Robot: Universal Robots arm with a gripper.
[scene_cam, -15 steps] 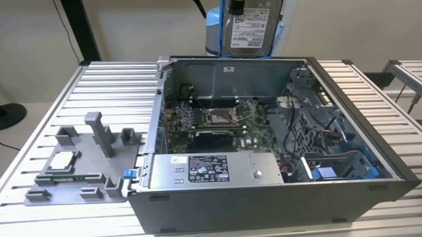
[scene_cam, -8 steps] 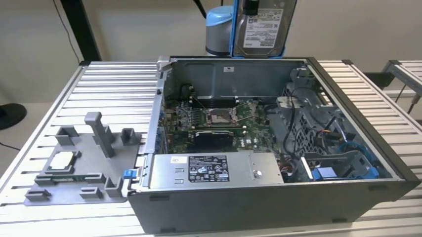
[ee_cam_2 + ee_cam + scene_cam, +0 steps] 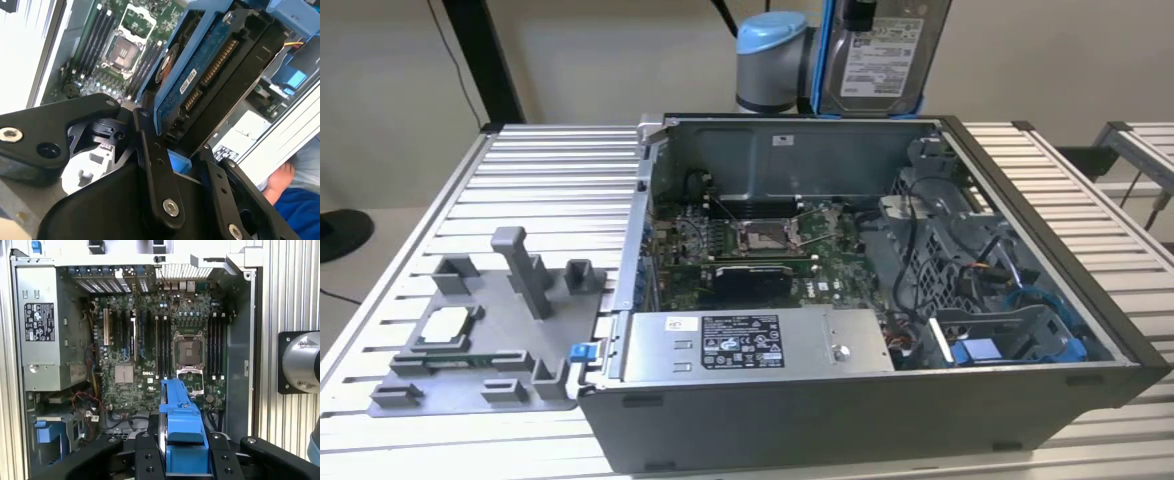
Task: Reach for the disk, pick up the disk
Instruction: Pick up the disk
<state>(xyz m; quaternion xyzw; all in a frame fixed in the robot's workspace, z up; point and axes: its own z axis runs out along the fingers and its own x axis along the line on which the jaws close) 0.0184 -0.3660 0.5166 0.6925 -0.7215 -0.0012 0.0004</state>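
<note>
The disk (image 3: 887,55) hangs upright above the back wall of the open computer case, its white label facing the exterior view and a blue bracket along its edge. My gripper (image 3: 859,14) is shut on it from above. In the second wrist view the disk (image 3: 210,75) shows its blue circuit-board face and connector, clamped between the black fingers (image 3: 155,165) of my gripper (image 3: 187,160). The first wrist view has the disk (image 3: 182,425) edge-on, blue bracket toward the camera, in my gripper (image 3: 182,455), high over the motherboard.
The open case (image 3: 1047,210) holds the motherboard (image 3: 761,240), a grey power supply box (image 3: 747,345) and a blue drive bay (image 3: 1014,340). A grey tray (image 3: 520,390) with a small silver chip (image 3: 443,322) lies at the exterior view's left. A person's hand (image 3: 281,176) shows beside the case.
</note>
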